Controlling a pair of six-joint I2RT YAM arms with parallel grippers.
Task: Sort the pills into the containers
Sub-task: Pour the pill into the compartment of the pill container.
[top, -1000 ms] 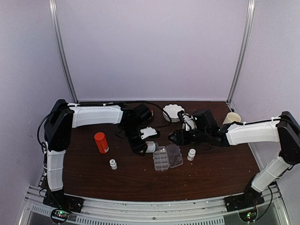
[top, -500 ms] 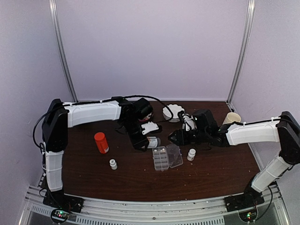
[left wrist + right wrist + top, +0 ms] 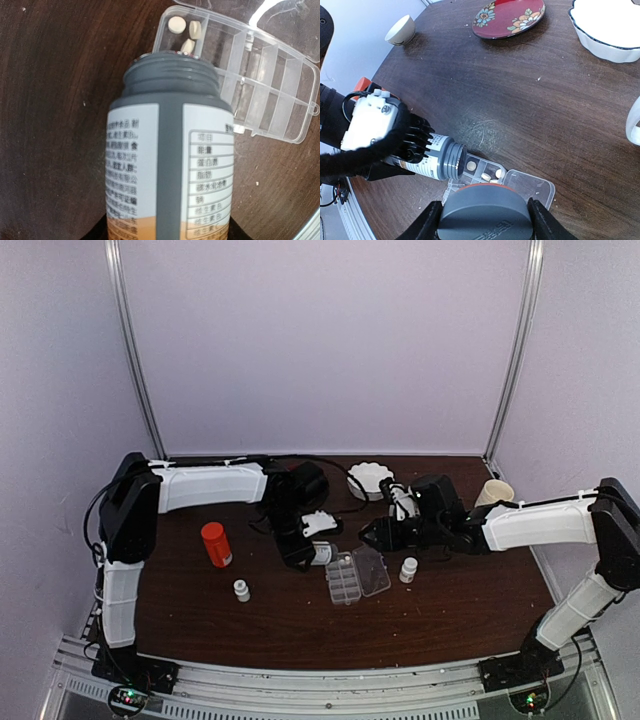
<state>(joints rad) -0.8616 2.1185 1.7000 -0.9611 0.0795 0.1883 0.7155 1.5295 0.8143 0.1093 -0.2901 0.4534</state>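
Your left gripper [image 3: 303,550] is clamped on the uncapped grey bottle [image 3: 170,150], which is tipped with its mouth at the end cell [image 3: 165,37] of the clear pill box [image 3: 272,95] (lid open), mid-table [image 3: 200,620]. Three pills [image 3: 176,24] lie in that cell. Your right gripper [image 3: 368,533], just past the box toward the back edge, grips the grey cap [image 3: 484,212].

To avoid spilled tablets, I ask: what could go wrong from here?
The tilted grey bottle has its mouth at the corner of the pill box, so its contents may fall onto the table.
Three pills share one corner cell; further pouring may overfill it.
Nothing holds the pill box; the bottle could push it.
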